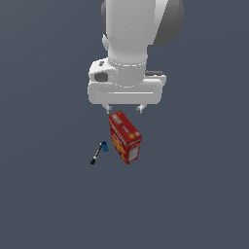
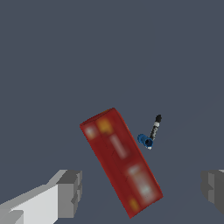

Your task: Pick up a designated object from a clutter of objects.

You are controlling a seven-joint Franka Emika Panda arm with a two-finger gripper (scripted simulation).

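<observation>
The designated object, a thin black and white marker [image 1: 97,153], lies on the grey floor just to the exterior view's left of the red box [image 1: 125,136]. It also shows in the wrist view [image 2: 151,133], next to the red box [image 2: 120,161] with yellow and white print. My gripper [image 1: 125,109] hangs above the far end of the box, jaws wide apart and empty. In the wrist view my gripper [image 2: 142,192] has one fingertip [image 2: 69,192] on each side of the box's near end, well above it.
The box and the marker lie on a flat grey floor [image 1: 48,204] that runs all around them. A small blue object also shows in both views, beside the marker.
</observation>
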